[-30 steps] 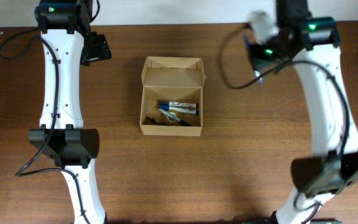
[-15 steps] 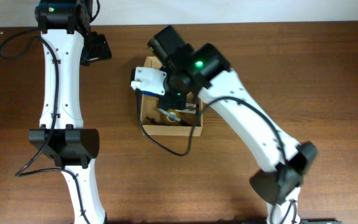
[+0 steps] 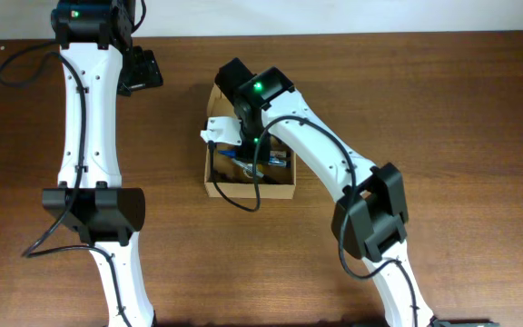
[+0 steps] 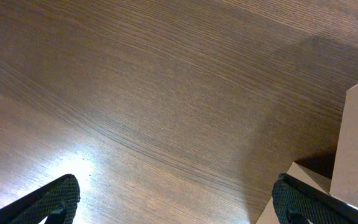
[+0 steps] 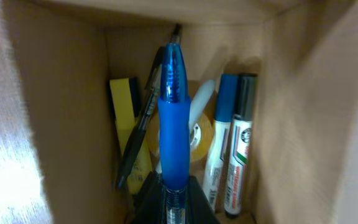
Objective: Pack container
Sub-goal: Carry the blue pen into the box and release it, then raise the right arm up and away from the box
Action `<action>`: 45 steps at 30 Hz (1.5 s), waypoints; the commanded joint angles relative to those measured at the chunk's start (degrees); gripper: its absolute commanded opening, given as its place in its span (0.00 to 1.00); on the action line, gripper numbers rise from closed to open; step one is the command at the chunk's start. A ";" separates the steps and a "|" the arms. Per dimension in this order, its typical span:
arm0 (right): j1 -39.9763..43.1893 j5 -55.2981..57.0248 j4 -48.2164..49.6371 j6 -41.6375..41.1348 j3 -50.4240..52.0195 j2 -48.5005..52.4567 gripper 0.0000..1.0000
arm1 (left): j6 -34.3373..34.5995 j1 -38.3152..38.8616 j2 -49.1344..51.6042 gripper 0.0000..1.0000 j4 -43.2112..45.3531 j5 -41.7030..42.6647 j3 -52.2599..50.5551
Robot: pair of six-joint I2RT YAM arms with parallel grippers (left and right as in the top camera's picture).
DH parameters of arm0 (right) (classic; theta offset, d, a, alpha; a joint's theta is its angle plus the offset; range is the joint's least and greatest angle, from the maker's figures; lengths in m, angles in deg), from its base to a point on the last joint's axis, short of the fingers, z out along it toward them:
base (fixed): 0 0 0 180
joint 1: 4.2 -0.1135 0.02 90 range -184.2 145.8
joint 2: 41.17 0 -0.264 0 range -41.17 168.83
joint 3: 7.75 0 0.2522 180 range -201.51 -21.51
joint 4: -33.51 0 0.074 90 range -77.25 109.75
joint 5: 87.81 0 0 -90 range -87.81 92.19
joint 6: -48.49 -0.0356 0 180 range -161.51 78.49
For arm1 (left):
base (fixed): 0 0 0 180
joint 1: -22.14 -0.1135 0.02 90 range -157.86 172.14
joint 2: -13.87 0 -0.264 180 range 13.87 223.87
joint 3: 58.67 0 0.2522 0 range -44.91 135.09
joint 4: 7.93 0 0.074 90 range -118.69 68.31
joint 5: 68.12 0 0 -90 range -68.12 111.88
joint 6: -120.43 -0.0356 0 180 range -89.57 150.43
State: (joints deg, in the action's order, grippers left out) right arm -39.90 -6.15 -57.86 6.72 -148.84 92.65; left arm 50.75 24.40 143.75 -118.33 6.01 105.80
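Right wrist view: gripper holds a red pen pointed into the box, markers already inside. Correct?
No, the pen is blue, not red; the right wrist view shows it. The right gripper does hold it pointed into the box, with markers already inside.

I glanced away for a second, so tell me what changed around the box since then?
The right arm swung in from the far right to above the cardboard box. Its right hand now points a gripped blue pen down into the box. The left arm and the box stayed put.
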 commanded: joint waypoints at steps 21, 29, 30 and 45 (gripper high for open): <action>1.70 -1.62 -1.86 -12.11 -2.36 -1.90 0.23 | -0.68 -0.31 0.09 1.00 0.24 0.00 1.01; 4.39 4.48 -2.99 -31.91 -18.03 -11.50 0.34 | -0.66 -0.28 0.09 1.00 6.88 2.97 1.01; 5.84 4.46 -3.02 -35.89 -20.20 -12.74 0.34 | -0.68 -0.28 0.09 1.00 7.56 3.45 1.01; 38.91 -20.26 -7.48 -54.40 -18.93 -10.45 0.04 | -12.94 -4.72 3.10 0.36 11.37 33.86 0.98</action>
State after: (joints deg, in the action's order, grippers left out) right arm -4.51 -16.09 -64.98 -44.51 -170.82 78.20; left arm 42.25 22.50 144.04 -107.14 27.34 105.83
